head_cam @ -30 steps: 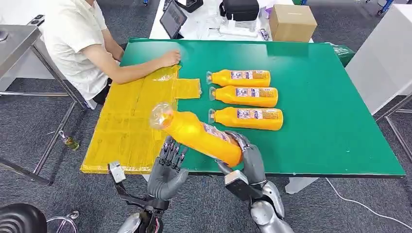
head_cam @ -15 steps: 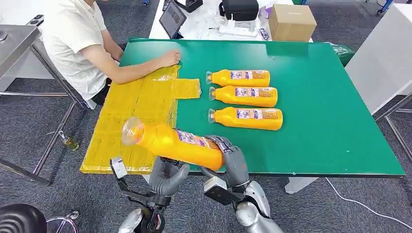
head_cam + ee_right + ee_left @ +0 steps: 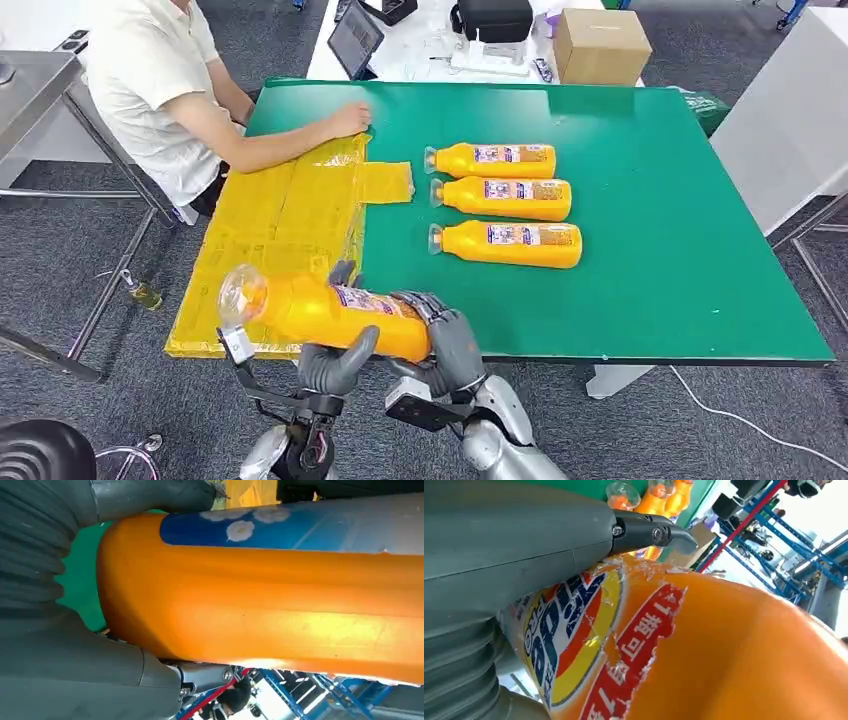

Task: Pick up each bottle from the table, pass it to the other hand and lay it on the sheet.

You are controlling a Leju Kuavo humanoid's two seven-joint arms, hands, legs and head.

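Note:
An orange bottle (image 3: 320, 310) with a clear cap hangs level over the table's near edge, cap toward the yellow sheet (image 3: 280, 220). My right hand (image 3: 445, 340) grips its base end. My left hand (image 3: 335, 365) wraps its middle from below, thumb in front and fingertips showing above the bottle. In the left wrist view the bottle's label (image 3: 574, 630) sits against my left hand (image 3: 514, 545). In the right wrist view the bottle (image 3: 260, 600) lies across my right hand (image 3: 60, 655). Three more orange bottles (image 3: 495, 160), (image 3: 505, 198), (image 3: 510, 244) lie side by side on the green table (image 3: 680, 230).
A person (image 3: 160, 90) sits at the far left, one hand (image 3: 350, 120) pressing on the sheet's far corner. A cardboard box (image 3: 600, 45), a tablet (image 3: 355, 38) and a black case stand on the white table behind. The sheet overhangs the table's left edge.
My right hand has carried the bottle left and down toward the near edge. My left hand, first spread below it, has come up and closed round its middle.

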